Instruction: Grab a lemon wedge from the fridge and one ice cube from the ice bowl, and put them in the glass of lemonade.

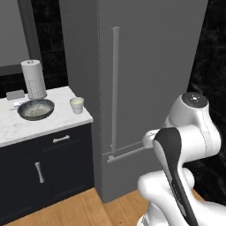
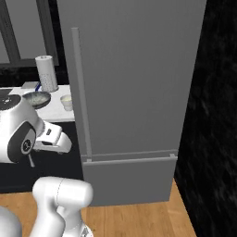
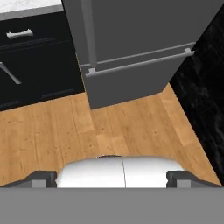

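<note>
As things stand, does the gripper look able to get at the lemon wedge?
Probably not yet. The fridge door is shut, its long vertical handle untouched, so anything inside is closed off. The open gripper points down at the wooden floor, well short of the handle.

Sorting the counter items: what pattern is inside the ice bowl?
Speckled whitish-grey inside a dark grey rim; the ice bowl shows best in the left base view.

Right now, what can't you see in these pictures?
- The lemon wedge: hidden behind the shut door of the fridge in both base views.
- Ice cubes: too small to tell apart inside the ice bowl in the left base view.
</note>
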